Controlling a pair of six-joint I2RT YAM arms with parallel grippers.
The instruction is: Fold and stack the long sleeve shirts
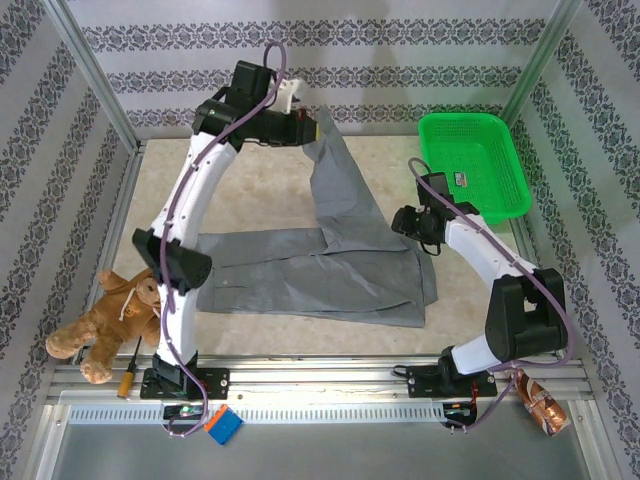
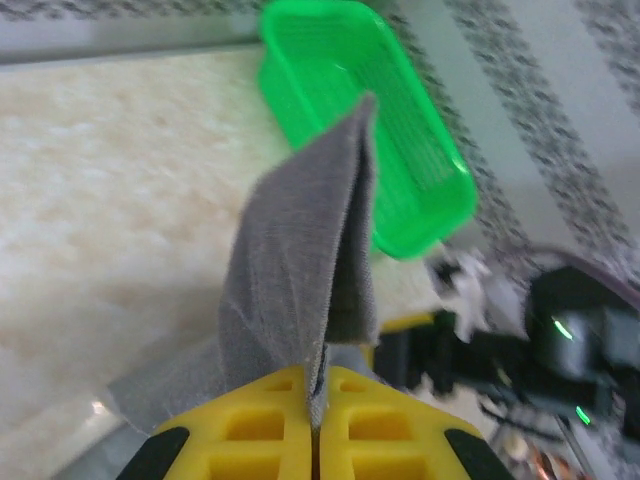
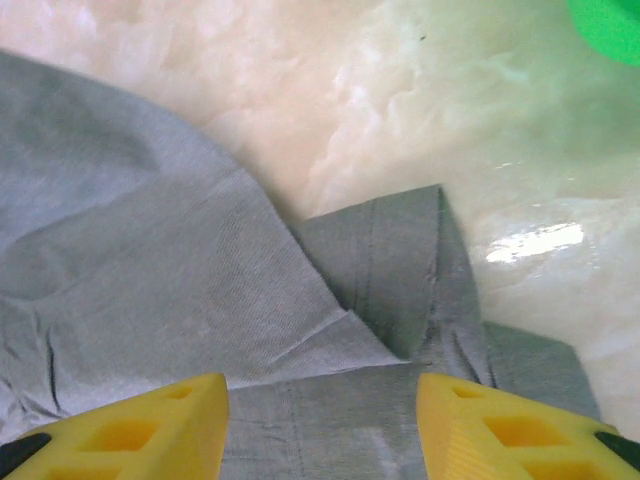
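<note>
Left end effector (image 1: 312, 128) is closed tight on the end of a long grey strip, by its look a sleeve (image 2: 300, 250). It is raised above the desk (image 1: 260, 190), well to the left of the green basket (image 1: 460, 118) and about level with the basket's far rim. The wrist view shows the cloth pinched as a doubled edge between the yellow pads and rising in a narrow ridge toward the basket. Holding it high and far likely pulls the sleeve straight, so it can be swung over and laid flat on the body.

From that grip the sleeve runs down to the rest of the grey shirt (image 1: 320, 275), which lies flattened on the desk to the left of the basket and nearer the arm bases. The body is already doubled into a broad band, so the fold looks partly done and nothing is stacked yet.

Closer to the basket, just off its near-left corner, the right end effector (image 1: 428, 235) has its jaws apart and holds nothing. It points down at the shirt's right edge, where a small flap sits turned over. Probably it waits there to pin or take that edge; whether it touches the cloth I cannot tell.
</note>
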